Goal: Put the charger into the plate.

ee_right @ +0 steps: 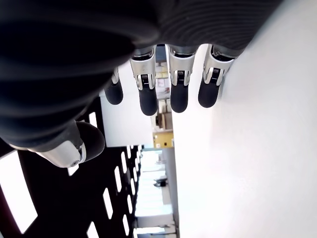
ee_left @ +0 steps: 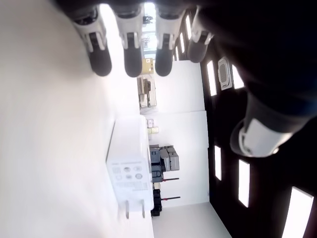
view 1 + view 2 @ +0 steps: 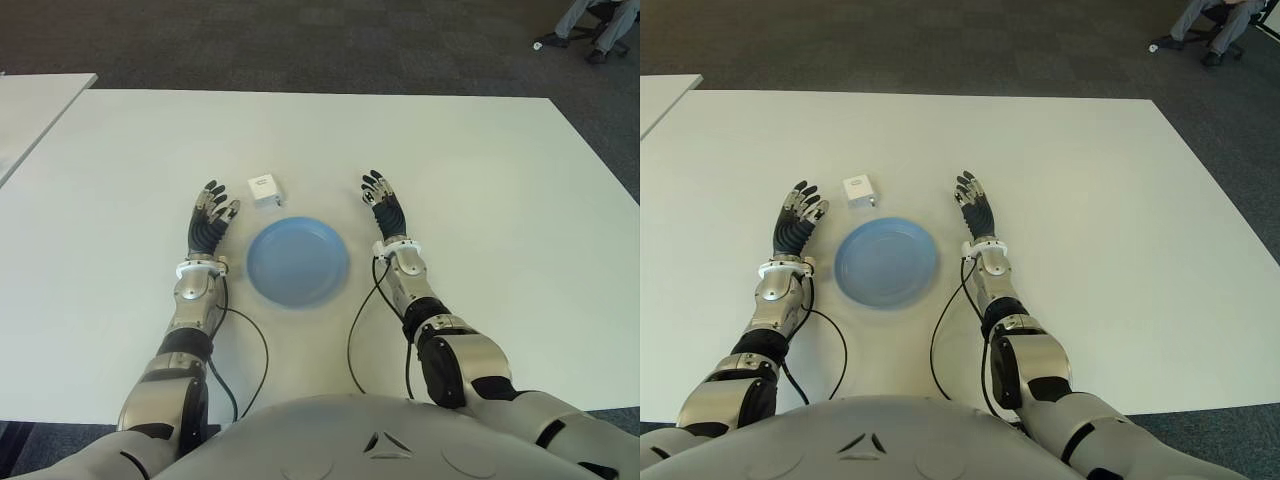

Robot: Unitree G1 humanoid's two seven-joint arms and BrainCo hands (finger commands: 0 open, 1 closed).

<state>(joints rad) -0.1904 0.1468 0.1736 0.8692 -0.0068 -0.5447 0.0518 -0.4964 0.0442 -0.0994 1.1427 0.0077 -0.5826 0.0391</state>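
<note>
The blue plate (image 3: pixel 298 261) lies on the white table (image 3: pixel 480 180), between the left hand (image 3: pixel 208 226) and the right hand (image 3: pixel 384 211). Both hands have open fingers and hold nothing. The charger (image 3: pixel 265 190) lies just beyond the plate, near the left hand.

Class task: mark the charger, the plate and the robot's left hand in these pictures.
charger (image 3: pixel 265 190), left eye view, middle of its white top face.
plate (image 3: pixel 297 262), left eye view, bare blue centre.
left hand (image 3: pixel 209 224), left eye view, middle of the open palm.
</note>
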